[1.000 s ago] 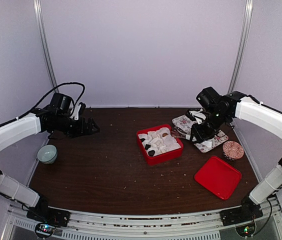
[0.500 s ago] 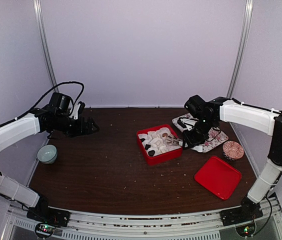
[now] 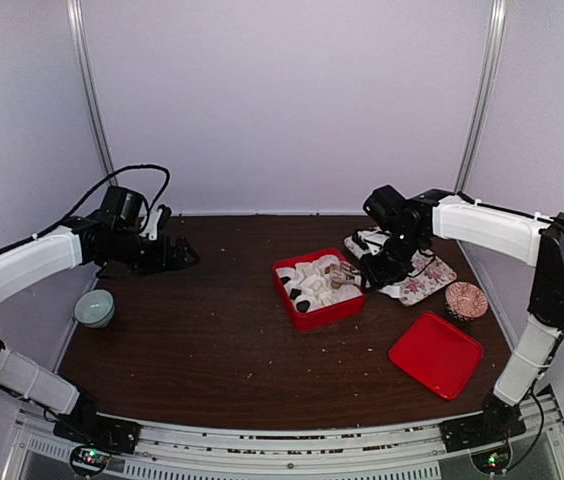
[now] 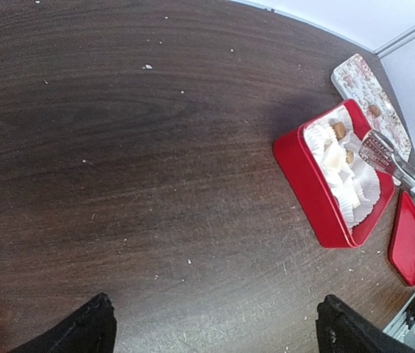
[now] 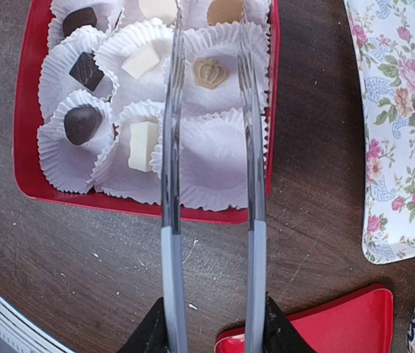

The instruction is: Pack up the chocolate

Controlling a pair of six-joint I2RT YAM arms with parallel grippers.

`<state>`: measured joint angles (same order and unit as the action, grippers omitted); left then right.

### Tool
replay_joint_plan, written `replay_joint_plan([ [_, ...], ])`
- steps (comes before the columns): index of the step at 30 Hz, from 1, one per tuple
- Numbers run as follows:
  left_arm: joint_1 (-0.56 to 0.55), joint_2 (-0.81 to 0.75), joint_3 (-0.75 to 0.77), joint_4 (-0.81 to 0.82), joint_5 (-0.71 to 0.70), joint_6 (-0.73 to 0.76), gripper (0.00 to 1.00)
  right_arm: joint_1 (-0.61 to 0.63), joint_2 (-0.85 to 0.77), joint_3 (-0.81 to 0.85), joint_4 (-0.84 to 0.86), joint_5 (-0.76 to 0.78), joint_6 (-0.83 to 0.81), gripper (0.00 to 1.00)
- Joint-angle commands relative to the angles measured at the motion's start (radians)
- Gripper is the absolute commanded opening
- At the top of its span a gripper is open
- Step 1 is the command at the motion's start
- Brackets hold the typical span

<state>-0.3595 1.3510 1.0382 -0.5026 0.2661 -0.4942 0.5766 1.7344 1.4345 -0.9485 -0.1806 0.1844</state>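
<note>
Top camera's up high at the near edge, facing the whole dark wooden tabletop (image 3: 212, 340). All three share the red square box (image 3: 332, 315): left wrist from afar, right wrist close above, down its silver tongs (image 5: 169, 184).

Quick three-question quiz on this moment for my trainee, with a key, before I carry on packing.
1. True or false: the left gripper is holding a chocolate.
2. What is the right gripper clamped on? A) tongs B) the red lid C) the small bowl
3. Fill in: in the right wrist view, the tan chocolate seen between the tong arms sits in a white ____ inside the red box.

Key: 1 false, its jaws stand open and empty, off to the left of the box. 2 A. 3 paper cup.
</note>
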Motion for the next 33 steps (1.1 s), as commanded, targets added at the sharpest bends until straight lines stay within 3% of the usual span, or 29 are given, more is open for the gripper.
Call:
replay_joint_plan([
  [1, 0.01, 0.008, 0.026, 0.027, -0.003, 0.018, 0.98, 0.005, 0.0, 0.067, -0.007, 0.03, 0.003, 0.37],
  [9, 0.009, 0.007, 0.026, 0.027, -0.002, 0.018, 0.98, -0.035, -0.05, 0.138, -0.05, 0.027, 0.007, 0.4],
  [25, 0.009, 0.024, 0.043, 0.019, -0.006, 0.016, 0.98, -0.394, -0.076, 0.047, -0.081, 0.021, -0.137, 0.41],
  [33, 0.009, 0.045, 0.066, 0.015, -0.002, 0.012, 0.98, -0.411, 0.003, 0.048, -0.052, 0.08, -0.149, 0.42],
])
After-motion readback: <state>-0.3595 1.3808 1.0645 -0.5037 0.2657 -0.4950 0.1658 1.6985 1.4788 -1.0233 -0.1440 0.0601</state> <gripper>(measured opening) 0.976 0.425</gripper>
